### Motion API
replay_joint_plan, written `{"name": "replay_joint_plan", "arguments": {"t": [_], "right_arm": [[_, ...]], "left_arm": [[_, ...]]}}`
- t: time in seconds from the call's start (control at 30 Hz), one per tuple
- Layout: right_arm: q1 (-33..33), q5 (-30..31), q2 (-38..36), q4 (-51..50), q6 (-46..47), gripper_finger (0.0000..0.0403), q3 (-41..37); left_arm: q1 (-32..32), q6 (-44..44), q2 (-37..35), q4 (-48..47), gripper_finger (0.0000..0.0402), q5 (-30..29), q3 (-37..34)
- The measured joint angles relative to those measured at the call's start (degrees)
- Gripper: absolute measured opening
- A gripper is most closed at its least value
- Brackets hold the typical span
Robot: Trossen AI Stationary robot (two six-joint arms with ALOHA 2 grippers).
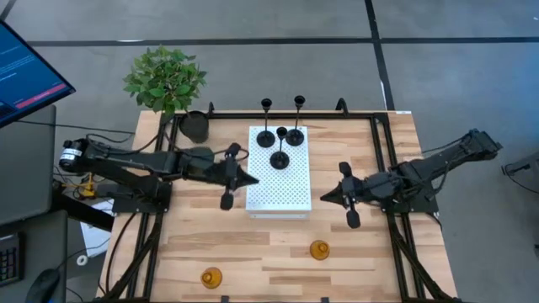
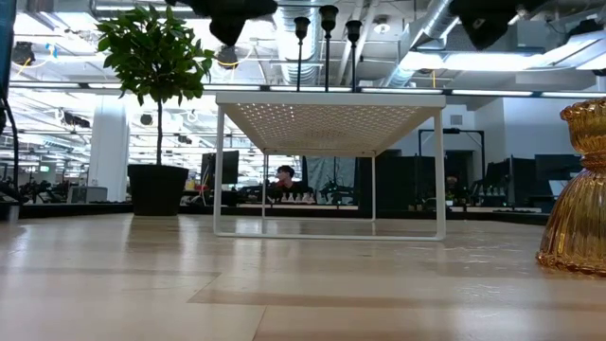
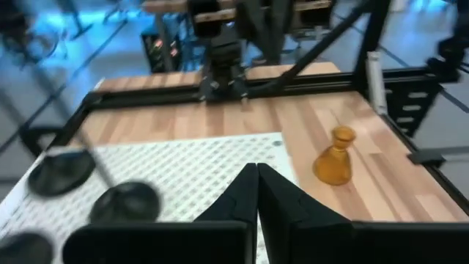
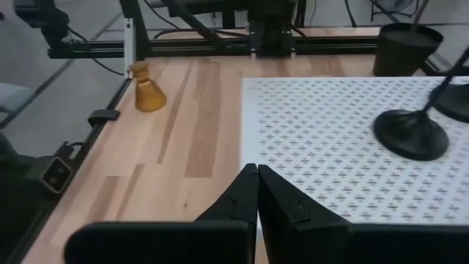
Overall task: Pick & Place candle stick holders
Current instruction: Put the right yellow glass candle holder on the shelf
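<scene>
Three black candle stick holders stand by their round disc bases (image 1: pixel 279 160) (image 1: pixel 264 139) (image 1: pixel 294 135) on the far half of a white perforated stand (image 1: pixel 282 189). Their stems (image 2: pixel 328 38) rise above its top in the low view. Two amber candle stick holders stand on the wood near the front edge (image 1: pixel 319 250) (image 1: pixel 210 277). My left gripper (image 1: pixel 253 178) is shut with nothing in it, hovering at the stand's left edge, and the black bases (image 3: pixel 124 202) lie beside its fingertips. My right gripper (image 1: pixel 324 199) is shut and empty, just off the stand's right edge.
A black pot (image 1: pixel 194 126) with a green plant (image 1: pixel 164 80) stands at the table's far left corner. A black frame rail (image 1: pixel 286 115) runs around the table. Bare wood (image 1: pixel 269 252) lies between the stand and the front edge.
</scene>
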Motion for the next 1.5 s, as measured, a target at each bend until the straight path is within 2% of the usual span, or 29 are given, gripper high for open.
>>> {"name": "replay_joint_plan", "arguments": {"t": [0.17,0.33,0.63,0.77,1.13,1.3,1.5], "right_arm": [[5.84,5.38,0.0,-0.56,7.28,0.0,0.0],[10.38,6.96,1.6,-0.67,17.67,0.0,0.0],[14.41,6.82,11.53,-0.66,37.91,0.0,0.01],[14.74,6.7,16.06,-3.37,45.15,0.0,2.65],[14.72,-2.88,27.17,-26.88,56.58,0.0,18.31],[14.52,-9.87,30.33,-27.31,56.93,0.0,21.23],[13.3,-11.33,33.17,-27.37,57.75,0.0017,21.57]], "left_arm": [[-4.07,2.93,0.01,1.52,0.0005,0.1,-0.85],[-7.38,2.99,0.02,1.48,0.0004,0.04,-0.85],[-9.7,2.99,0.02,0.98,0.0005,0.05,-0.85],[-9.65,2.81,0.02,0.68,0.0005,0.0,-0.85],[-9.68,2.57,0.04,-0.3,0.0007,0.02,-0.83],[-9.68,2.55,0.04,-0.68,0.0004,0.02,-0.83],[-9.68,2.53,0.06,-2.07,0.0007,0.02,-0.8]]}}
